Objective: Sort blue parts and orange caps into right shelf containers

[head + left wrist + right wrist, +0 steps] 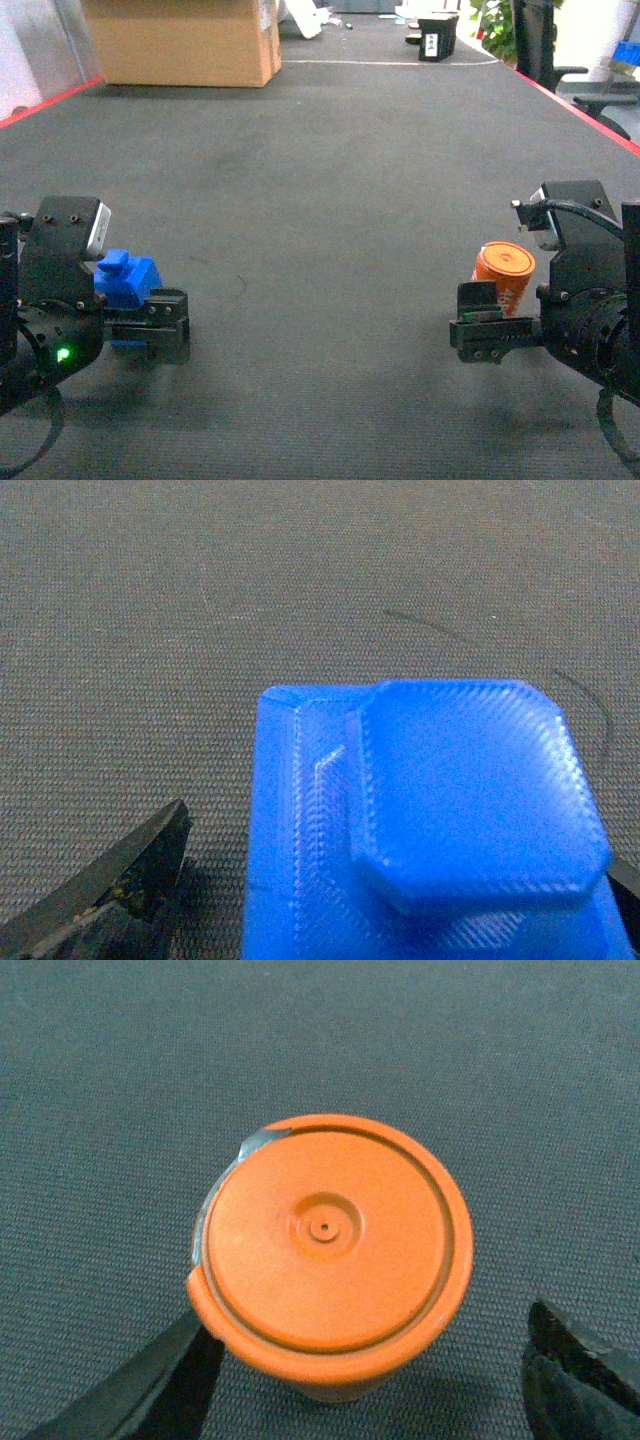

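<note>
On the dark counter (330, 200), a blue part (127, 282) is seen at the left, between the open fingers of the left pincer (150, 325). At the right, an orange cap (503, 275) is framed by the right pincer (480, 325), whose fingers are spread and apart from it. A cardboard box (185, 40) is set far behind.

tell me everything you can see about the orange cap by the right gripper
The orange cap is a round, matte plastic-looking piece with a raised rim, a recessed flat top and a small ringed dimple at its centre. A grey sliver shows along its upper-left edge. It stands upright on the dark textured mat, top tilted slightly, between the spread fingers of the right gripper. Whether the fingers touch it is unclear.
</note>
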You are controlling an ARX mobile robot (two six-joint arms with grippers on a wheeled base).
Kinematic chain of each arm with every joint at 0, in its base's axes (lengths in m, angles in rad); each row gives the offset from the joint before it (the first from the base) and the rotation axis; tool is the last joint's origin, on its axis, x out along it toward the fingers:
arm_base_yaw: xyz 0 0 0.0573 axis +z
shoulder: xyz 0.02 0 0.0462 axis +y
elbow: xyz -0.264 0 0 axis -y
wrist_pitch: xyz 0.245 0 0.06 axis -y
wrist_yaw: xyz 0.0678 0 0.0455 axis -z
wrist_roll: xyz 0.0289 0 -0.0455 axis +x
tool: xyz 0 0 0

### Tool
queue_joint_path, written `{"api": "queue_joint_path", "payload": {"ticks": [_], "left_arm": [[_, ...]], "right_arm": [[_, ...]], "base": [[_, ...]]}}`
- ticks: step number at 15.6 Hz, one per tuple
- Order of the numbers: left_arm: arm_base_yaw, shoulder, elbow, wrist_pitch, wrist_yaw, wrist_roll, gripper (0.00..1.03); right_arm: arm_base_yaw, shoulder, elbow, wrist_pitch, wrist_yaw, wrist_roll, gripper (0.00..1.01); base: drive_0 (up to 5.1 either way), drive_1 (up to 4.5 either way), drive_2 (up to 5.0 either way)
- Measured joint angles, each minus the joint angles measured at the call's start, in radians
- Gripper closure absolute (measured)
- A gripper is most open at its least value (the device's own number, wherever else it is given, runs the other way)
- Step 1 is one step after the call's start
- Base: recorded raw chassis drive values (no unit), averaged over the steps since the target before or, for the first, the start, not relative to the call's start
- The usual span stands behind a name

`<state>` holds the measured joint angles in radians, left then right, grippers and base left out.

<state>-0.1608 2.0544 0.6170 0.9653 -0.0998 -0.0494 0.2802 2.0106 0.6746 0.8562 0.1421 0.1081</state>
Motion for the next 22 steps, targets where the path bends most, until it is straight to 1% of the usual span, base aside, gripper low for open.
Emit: {"api": "queue_joint_path", "payload": {"ticks": [1, 2, 3, 4, 5, 6, 7, 8, 9, 10, 11, 12, 13, 15, 20, 22], "left_arm": [[0.000, 0.000, 0.000, 0.000, 0.000, 0.000, 0.08], [0.000, 0.000, 0.000, 0.000, 0.000, 0.000, 0.15], [0.000, 0.001, 0.000, -0.001, 0.000, -0.003, 0.29], [-0.002, 0.002, -0.006, 0.024, -0.001, -0.008, 0.58], [-0.003, -0.013, -0.043, 0.068, -0.008, -0.032, 0.60], [0.008, -0.115, -0.105, 0.119, -0.034, -0.056, 0.60], [0.015, -0.321, -0.235, 0.173, -0.092, -0.047, 0.60], [0.012, -0.425, -0.305, 0.180, -0.133, -0.034, 0.60], [-0.001, -0.525, -0.360, 0.160, -0.174, -0.028, 0.60], [-0.015, -0.614, -0.401, 0.128, -0.203, -0.027, 0.60], [-0.046, -0.768, -0.445, 0.045, -0.251, -0.024, 0.60], [-0.074, -0.893, -0.460, -0.032, -0.282, -0.021, 0.60], [-0.099, -1.004, -0.465, -0.101, -0.306, -0.021, 0.60], [-0.127, -1.136, -0.465, -0.188, -0.335, -0.022, 0.60], [-0.174, -1.300, -0.465, -0.308, -0.378, -0.021, 0.60], [-0.189, -1.337, -0.465, -0.337, -0.392, -0.021, 0.60]], "right_arm": [[0.000, 0.000, 0.002, -0.002, 0.000, 0.000, 0.21], [0.000, 0.000, 0.005, -0.001, 0.000, 0.000, 0.29], [0.000, 0.002, 0.007, -0.002, 0.001, 0.000, 0.44], [0.000, 0.002, 0.009, 0.000, 0.000, -0.001, 0.60], [-0.014, -0.022, -0.027, 0.040, 0.006, -0.001, 0.60], [-0.047, -0.131, -0.118, 0.091, 0.008, -0.004, 0.61], [-0.066, -0.327, -0.261, 0.115, 0.018, -0.004, 0.60], [-0.064, -0.435, -0.322, 0.095, 0.029, -0.004, 0.60], [-0.060, -0.521, -0.362, 0.066, 0.043, -0.007, 0.60], [-0.048, -0.633, -0.407, 0.024, 0.058, -0.012, 0.60], [-0.034, -0.774, -0.451, -0.035, 0.092, -0.030, 0.60], [-0.019, -0.925, -0.478, -0.119, 0.118, -0.047, 0.60], [-0.017, -1.037, -0.489, -0.185, 0.132, -0.056, 0.61], [-0.005, -1.173, -0.496, -0.270, 0.157, -0.066, 0.61], [0.003, -1.329, -0.501, -0.371, 0.180, -0.074, 0.61], [0.008, -1.393, -0.503, -0.414, 0.193, -0.076, 0.61]], "base": [[0.0, 0.00, 0.0], [0.0, 0.00, 0.0], [0.0, 0.00, 0.0], [0.0, 0.00, 0.0], [0.0, 0.00, 0.0], [0.0, 0.00, 0.0], [0.0, 0.00, 0.0], [0.0, 0.00, 0.0], [0.0, 0.00, 0.0], [0.0, 0.00, 0.0], [0.0, 0.00, 0.0], [0.0, 0.00, 0.0], [0.0, 0.00, 0.0], [0.0, 0.00, 0.0], [0.0, 0.00, 0.0], [0.0, 0.00, 0.0]]}}
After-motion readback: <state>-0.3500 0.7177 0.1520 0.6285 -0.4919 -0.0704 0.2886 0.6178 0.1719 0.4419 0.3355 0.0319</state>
